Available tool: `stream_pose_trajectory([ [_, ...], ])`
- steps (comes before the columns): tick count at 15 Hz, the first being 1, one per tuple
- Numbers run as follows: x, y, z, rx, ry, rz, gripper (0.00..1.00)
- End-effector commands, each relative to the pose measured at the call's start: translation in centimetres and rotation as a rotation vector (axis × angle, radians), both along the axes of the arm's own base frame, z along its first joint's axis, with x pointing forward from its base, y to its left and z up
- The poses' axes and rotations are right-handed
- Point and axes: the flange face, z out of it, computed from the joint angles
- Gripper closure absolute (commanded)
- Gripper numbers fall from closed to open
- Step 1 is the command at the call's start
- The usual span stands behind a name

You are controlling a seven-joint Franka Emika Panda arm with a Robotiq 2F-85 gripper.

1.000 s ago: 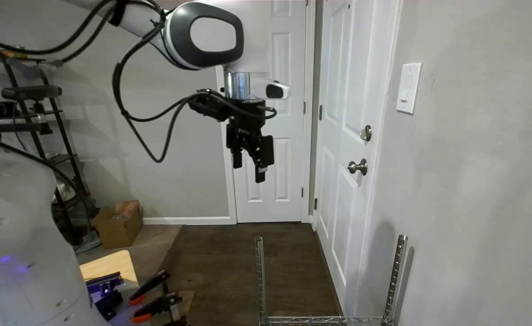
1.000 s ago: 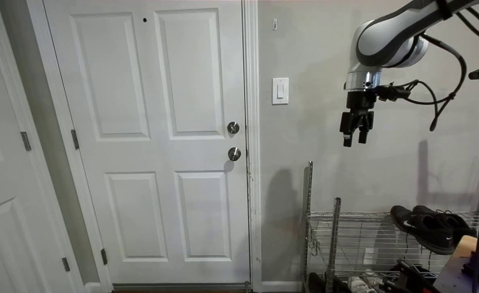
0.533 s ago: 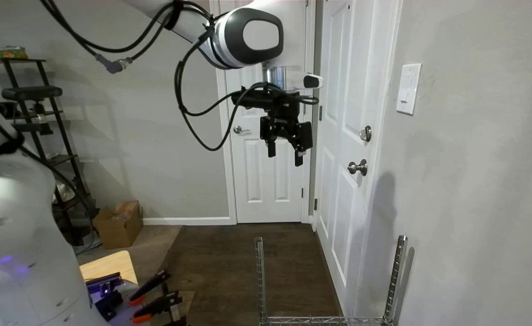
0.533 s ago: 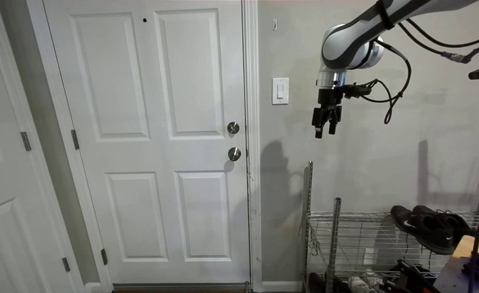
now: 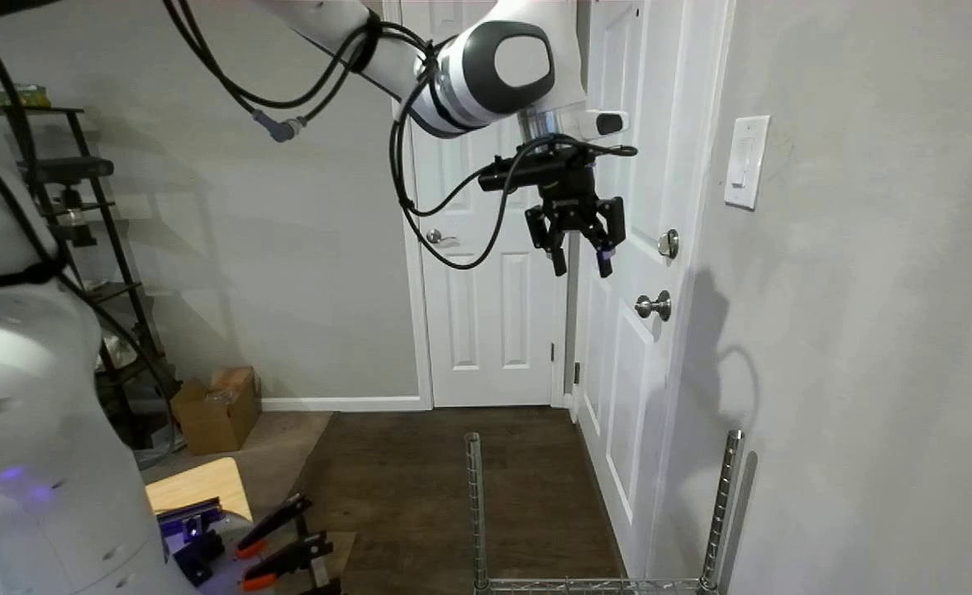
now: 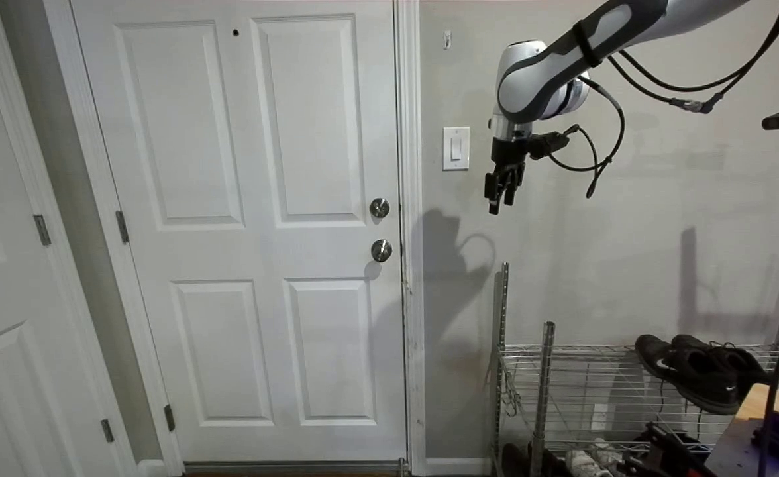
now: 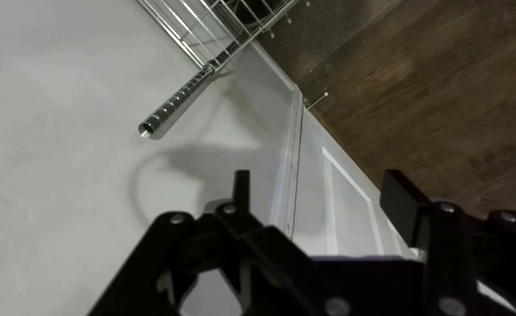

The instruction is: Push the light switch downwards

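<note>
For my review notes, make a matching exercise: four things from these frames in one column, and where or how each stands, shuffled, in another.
1. light switch
2. black shoe with white mark
3. cardboard box
4. gripper

A. on the floor
B. in the air, jaws apart
C. on the wall, beside a white door
D. on a wire rack

Pairs: 1-C, 2-D, 3-A, 4-B

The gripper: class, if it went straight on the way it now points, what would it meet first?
The gripper points mostly downward, so likely the dark floor near the door beside the light switch; depth is unclear, and the door or wall could come first.
</note>
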Motion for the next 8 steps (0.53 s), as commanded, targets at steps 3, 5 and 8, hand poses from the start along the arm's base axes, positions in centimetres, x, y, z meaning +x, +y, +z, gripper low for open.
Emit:
stream_pose_trajectory([
  [3, 1.9, -1.0, 0.2, -0.108, -0.128, 0.049, 0.66],
  [5, 2.5, -1.3, 0.4, -0.144, -0.181, 0.057, 0.80],
  [8, 3.3, -2.0, 0.7, -0.220, -0.270, 0.062, 0.94],
])
